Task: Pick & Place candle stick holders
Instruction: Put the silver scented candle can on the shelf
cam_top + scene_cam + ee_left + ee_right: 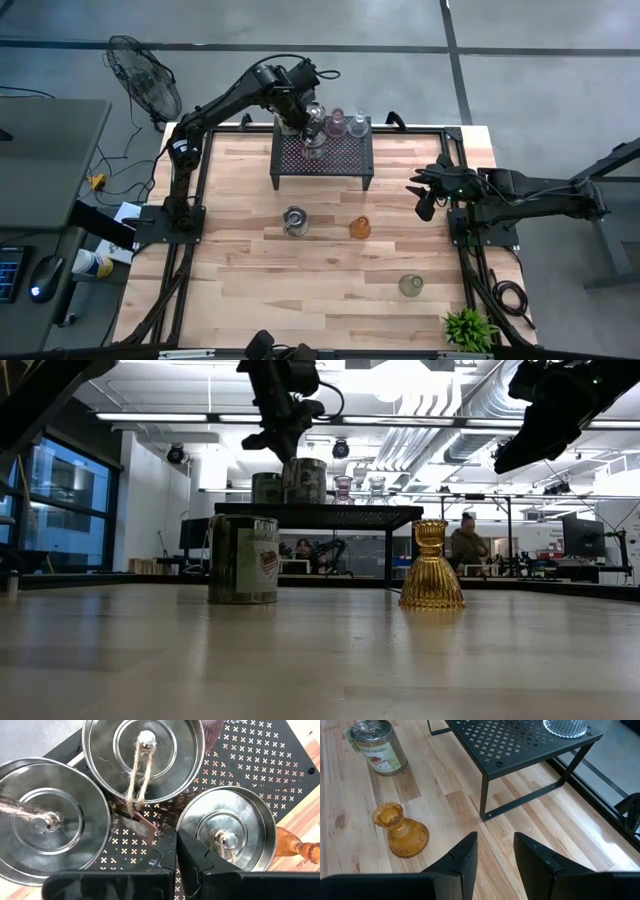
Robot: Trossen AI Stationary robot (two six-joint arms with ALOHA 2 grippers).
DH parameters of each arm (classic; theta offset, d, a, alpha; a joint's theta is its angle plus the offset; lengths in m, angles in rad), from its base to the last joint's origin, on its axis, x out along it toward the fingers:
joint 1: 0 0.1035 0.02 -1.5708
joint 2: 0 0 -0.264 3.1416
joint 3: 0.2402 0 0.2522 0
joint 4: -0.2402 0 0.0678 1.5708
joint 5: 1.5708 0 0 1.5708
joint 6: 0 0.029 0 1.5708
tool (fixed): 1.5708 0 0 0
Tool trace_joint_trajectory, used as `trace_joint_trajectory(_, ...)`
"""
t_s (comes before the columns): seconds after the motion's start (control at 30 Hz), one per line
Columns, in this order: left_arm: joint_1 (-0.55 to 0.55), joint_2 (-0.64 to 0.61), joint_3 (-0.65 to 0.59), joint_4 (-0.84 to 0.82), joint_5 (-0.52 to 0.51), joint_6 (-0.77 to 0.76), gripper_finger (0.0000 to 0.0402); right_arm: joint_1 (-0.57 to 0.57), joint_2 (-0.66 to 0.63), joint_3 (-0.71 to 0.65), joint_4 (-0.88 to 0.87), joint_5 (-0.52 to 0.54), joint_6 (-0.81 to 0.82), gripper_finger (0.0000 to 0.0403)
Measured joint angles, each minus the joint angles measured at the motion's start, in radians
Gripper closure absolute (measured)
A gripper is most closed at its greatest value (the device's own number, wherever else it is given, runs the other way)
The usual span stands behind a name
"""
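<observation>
The left gripper, its fingers pressed together and empty, hovers over three silver holders on the black stand; the right gripper waits, fingers apart, near the amber holder.

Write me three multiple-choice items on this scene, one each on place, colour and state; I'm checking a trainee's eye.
1. Where is the left gripper?
A. above the black perforated metal stand
B. by the small green potted plant
C. off the table

2. What colour is the ribbed glass vase-shaped holder on the wooden table?
A. blue
B. amber
C. white

3. How do the right gripper fingers stand?
A. apart, empty
B. clamping a tin
C. clamping the stand

A: the high view shows it there. B: orange-amber in the right wrist view. A: bare gap shows.
</observation>
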Motion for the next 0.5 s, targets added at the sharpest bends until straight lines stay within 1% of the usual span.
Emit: trace_joint_trajectory(0.5, 0.0, 0.0, 0.0, 0.003, -0.002, 0.037, 0.04, 0.0, 0.0, 0.0, 0.0, 0.0, 0.0, 0.0284)
